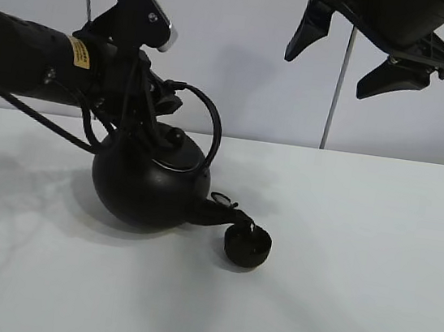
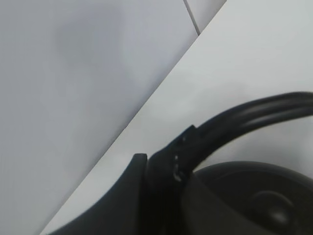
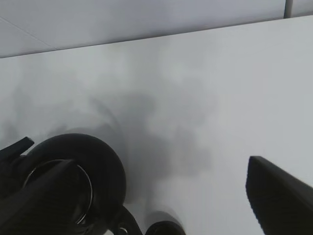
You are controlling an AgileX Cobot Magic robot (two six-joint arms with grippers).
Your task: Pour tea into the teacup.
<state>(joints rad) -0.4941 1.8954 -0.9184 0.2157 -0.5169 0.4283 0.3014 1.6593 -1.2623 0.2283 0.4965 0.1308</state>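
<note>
A big black round kettle (image 1: 147, 185) with an arched handle (image 1: 211, 128) is tilted to the right. Its spout (image 1: 228, 213) reaches down to the rim of the small black teacup (image 1: 246, 248), which stands on the white table (image 1: 371, 276). My left gripper (image 1: 159, 99) is shut on the kettle's handle near its left end. In the left wrist view one finger (image 2: 146, 196) presses on the handle (image 2: 244, 115) above the kettle lid (image 2: 266, 208). My right gripper (image 1: 327, 73) is open and empty, high above the table to the right. Its view shows the kettle (image 3: 73, 181) and the cup's edge (image 3: 164, 228) below.
A pale wall (image 1: 296, 102) with a thin vertical seam stands behind the table's far edge. The left arm (image 1: 23, 58) and its cables reach in from the left, above the table.
</note>
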